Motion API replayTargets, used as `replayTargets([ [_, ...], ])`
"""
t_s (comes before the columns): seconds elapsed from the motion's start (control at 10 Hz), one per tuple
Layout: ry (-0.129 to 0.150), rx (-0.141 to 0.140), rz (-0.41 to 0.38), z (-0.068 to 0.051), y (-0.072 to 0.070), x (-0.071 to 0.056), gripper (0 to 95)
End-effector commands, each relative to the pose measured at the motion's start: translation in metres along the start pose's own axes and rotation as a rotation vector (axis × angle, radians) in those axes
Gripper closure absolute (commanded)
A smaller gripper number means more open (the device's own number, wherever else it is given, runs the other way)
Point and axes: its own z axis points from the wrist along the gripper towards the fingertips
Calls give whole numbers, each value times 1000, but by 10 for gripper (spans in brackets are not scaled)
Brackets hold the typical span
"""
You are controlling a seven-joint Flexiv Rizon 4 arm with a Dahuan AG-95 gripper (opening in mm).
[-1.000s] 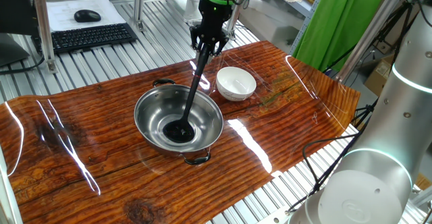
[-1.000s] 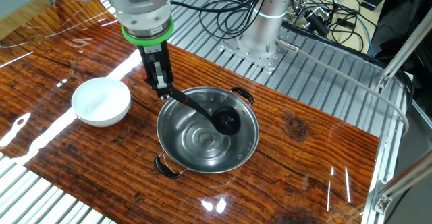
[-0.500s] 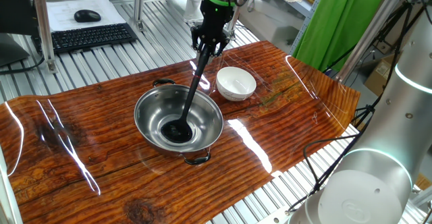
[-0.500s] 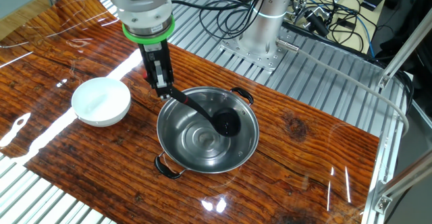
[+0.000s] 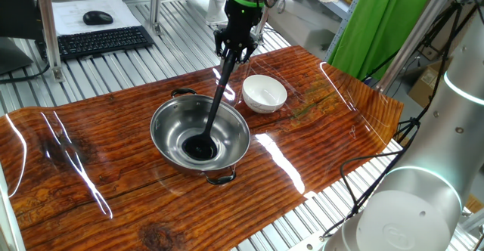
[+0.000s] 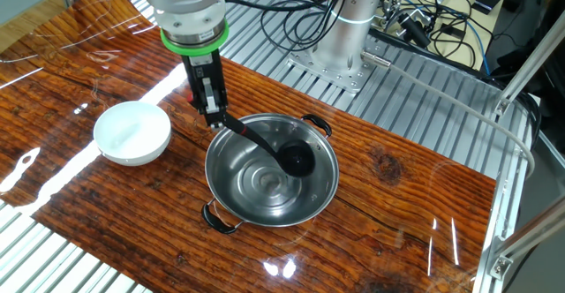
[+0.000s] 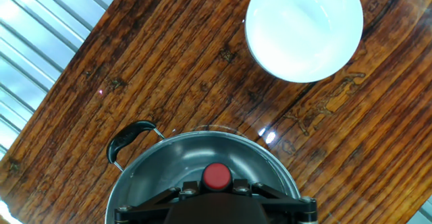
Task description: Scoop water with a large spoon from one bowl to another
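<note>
Glossy wood-grain table carries the wide stainless-steel bowl just beside the small white bowl, while the hand, clamped on the black ladle, slants it so its cup sits deep inside, ready to fill.

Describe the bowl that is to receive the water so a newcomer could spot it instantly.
On the glossy wooden table, find the wide stainless-steel bowl with loop handles. Beside it, apart, sits the small round plain white bowl: no handles, no ladle inside.

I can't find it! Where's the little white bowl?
The white bowl sits on the wooden table, just beside the steel bowl, apart from it.
</note>
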Motion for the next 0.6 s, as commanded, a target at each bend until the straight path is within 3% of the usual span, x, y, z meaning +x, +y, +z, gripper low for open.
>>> replayTargets([
  [0.1,-38,36,-14,0,1,-1,950],
  [0.5,-59,64,-36,0,1,-1,950],
  [0.6,-49,63,-44,0,1,-1,950],
])
